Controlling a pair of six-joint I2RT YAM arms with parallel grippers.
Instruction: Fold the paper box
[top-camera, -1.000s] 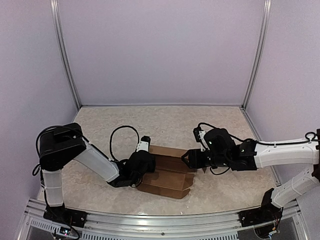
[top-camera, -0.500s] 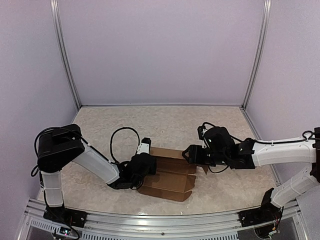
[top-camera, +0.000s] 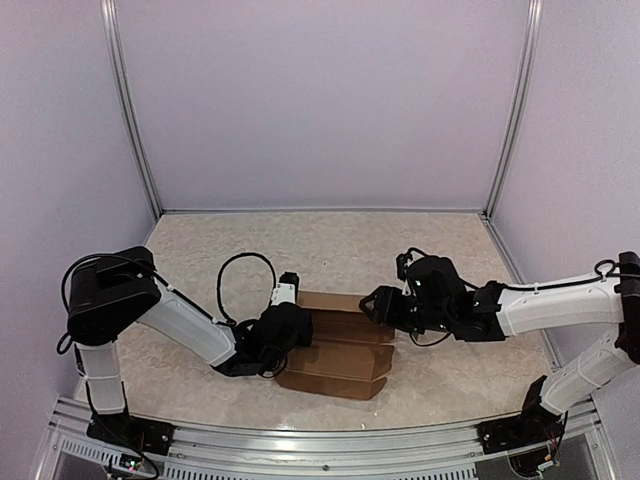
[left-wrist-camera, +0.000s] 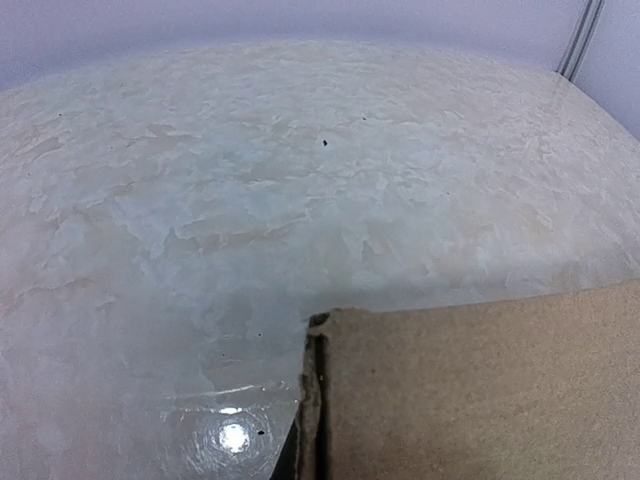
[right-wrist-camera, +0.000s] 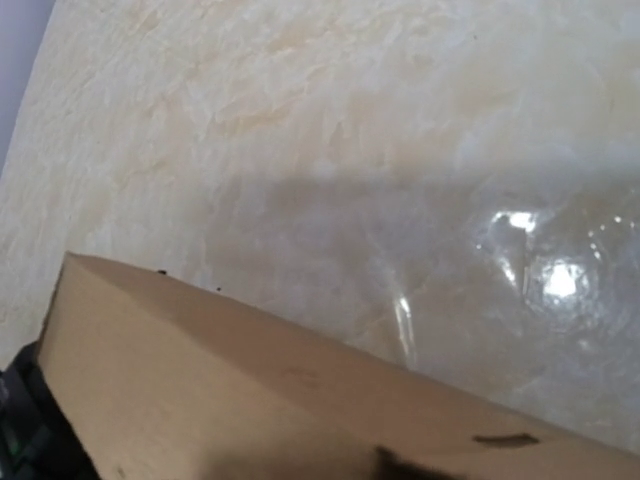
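The paper box (top-camera: 340, 358) is a brown cardboard piece, partly folded, lying on the table between the two arms. My left gripper (top-camera: 297, 331) is at its left edge, shut on the cardboard. In the left wrist view a doubled edge of the paper box (left-wrist-camera: 480, 390) runs down to the bottom of the frame, and the fingers are out of sight. My right gripper (top-camera: 373, 304) is against the box's far right end. A raised panel of the paper box (right-wrist-camera: 250, 400) fills the lower part of the right wrist view and leaves a black jaw finger showing at the lower left.
The pale marbled table (top-camera: 330, 250) is closed in by lilac walls at the back and sides, with metal posts (top-camera: 135, 120) at the corners. A metal rail (top-camera: 300, 445) runs along the near edge. A black cable (top-camera: 240, 265) loops over the left arm.
My right gripper has moved a little left and farther back along the box's right end, and the small tab beside it no longer shows. The left gripper keeps its hold and has barely shifted.
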